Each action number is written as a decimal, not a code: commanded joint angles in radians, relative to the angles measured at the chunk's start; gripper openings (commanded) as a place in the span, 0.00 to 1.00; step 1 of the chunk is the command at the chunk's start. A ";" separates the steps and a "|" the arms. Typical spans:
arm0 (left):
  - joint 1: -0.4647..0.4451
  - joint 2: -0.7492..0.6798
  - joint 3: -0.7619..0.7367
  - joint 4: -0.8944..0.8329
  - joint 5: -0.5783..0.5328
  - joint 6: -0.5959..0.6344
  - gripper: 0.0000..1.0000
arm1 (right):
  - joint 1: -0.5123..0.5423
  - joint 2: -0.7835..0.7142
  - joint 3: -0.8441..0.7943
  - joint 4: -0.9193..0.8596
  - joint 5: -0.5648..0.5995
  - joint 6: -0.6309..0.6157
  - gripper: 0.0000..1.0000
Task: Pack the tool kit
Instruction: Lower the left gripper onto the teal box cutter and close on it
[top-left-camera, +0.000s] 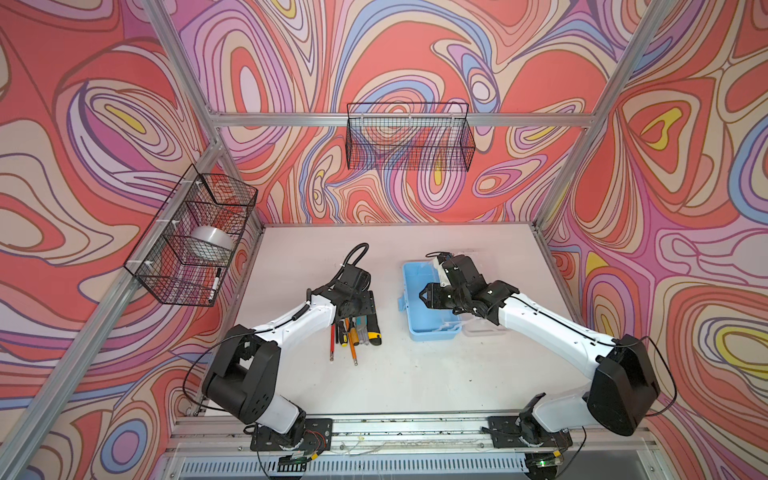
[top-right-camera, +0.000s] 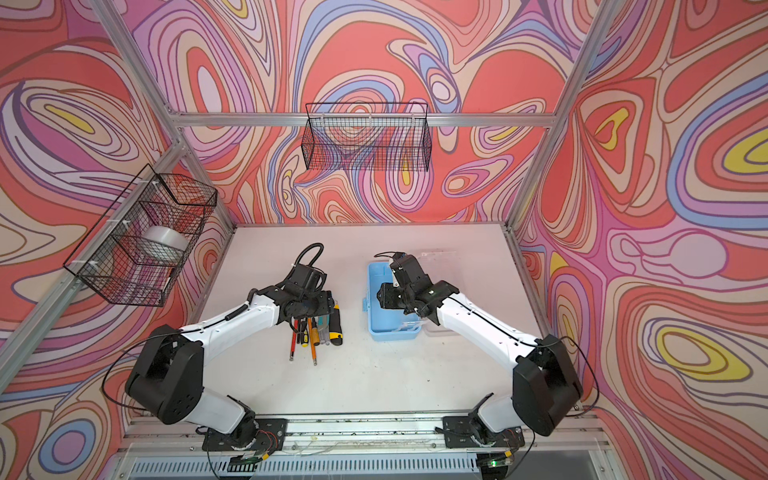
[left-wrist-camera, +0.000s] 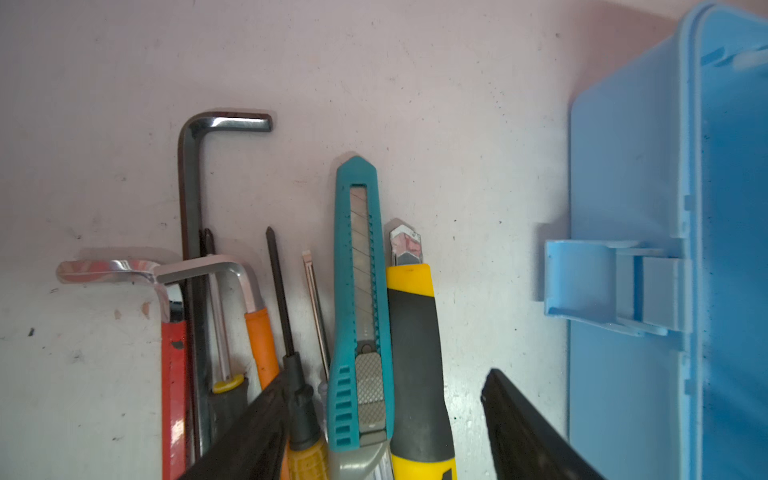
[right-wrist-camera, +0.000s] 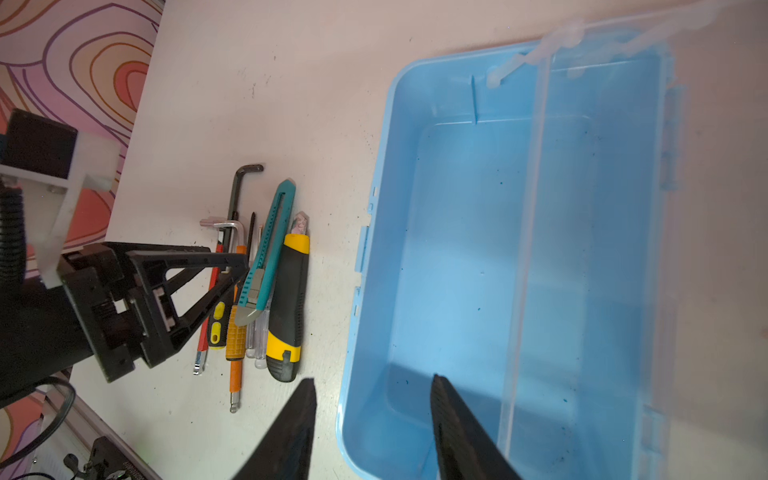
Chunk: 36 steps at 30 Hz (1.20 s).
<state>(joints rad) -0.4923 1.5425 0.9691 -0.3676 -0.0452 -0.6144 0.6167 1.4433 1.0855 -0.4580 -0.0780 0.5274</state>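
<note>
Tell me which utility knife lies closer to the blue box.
The yellow-and-black knife: it lies next to the blue box, while the teal knife lies beyond it, farther from the box.

Bright even light, soft shadows, warped edges, blurred wrist-view foregrounds.

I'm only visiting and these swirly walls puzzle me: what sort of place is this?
Probably a robot test cell, not a workshop: two robot arms mounted on a rail at a white table, an aluminium frame boxing it in, and hand tools laid beside an open blue box.
</note>
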 joint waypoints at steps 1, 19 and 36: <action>-0.008 0.029 0.031 -0.023 -0.054 0.007 0.69 | 0.005 0.017 -0.018 0.024 0.013 0.008 0.47; -0.008 0.177 0.098 -0.036 -0.106 0.026 0.50 | 0.006 0.049 -0.039 0.055 0.021 0.009 0.46; -0.005 0.234 0.095 -0.035 -0.100 0.026 0.43 | 0.005 0.075 -0.050 0.072 0.015 0.011 0.46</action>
<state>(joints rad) -0.4984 1.7535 1.0557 -0.3775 -0.1322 -0.5949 0.6167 1.5066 1.0515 -0.4030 -0.0708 0.5362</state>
